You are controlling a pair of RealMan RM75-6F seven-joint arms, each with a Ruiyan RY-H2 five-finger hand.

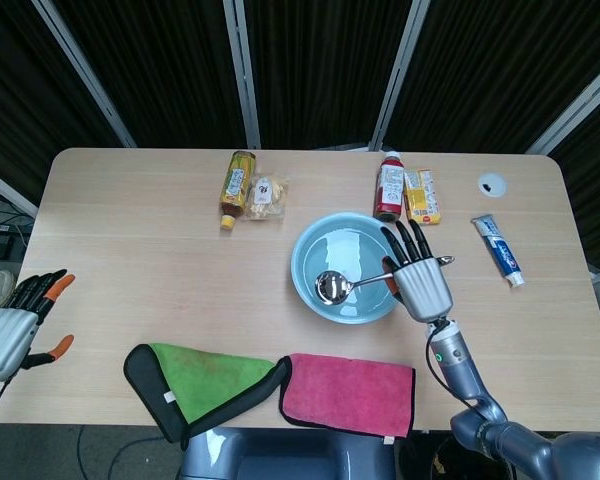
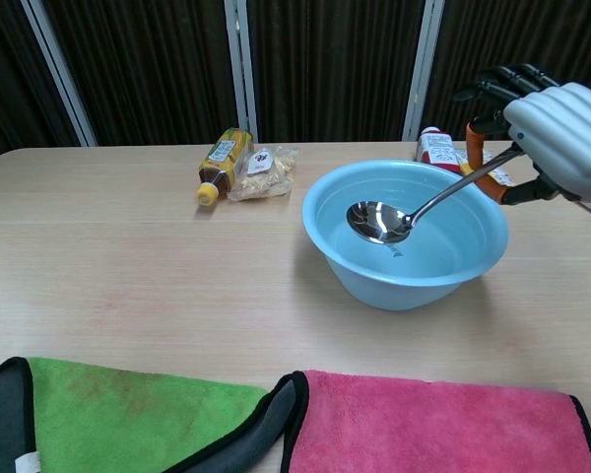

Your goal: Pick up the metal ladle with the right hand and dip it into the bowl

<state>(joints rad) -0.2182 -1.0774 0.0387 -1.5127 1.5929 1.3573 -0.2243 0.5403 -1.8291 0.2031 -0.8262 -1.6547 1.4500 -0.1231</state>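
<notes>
one ladle over the bowl, dip not yet finished

my right hand (image 1: 421,283) holds the metal ladle (image 2: 379,221) by its thin handle, fingers (image 1: 404,240) wrapped around it, with the shiny round scoop hanging inside the rim of the smooth pale blue bowl (image 2: 347,261), which sits right of the table (image 1: 130,240) centre. i'd tilt the wrist down gently so the scoop lowers to the bottom without knocking the light plastic wall. my left hand (image 1: 18,320) hovers off the table's left edge, fingers spread and holding nothing.

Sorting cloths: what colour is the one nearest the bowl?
Pink cloth with black edging; clearest in chest view.
</notes>
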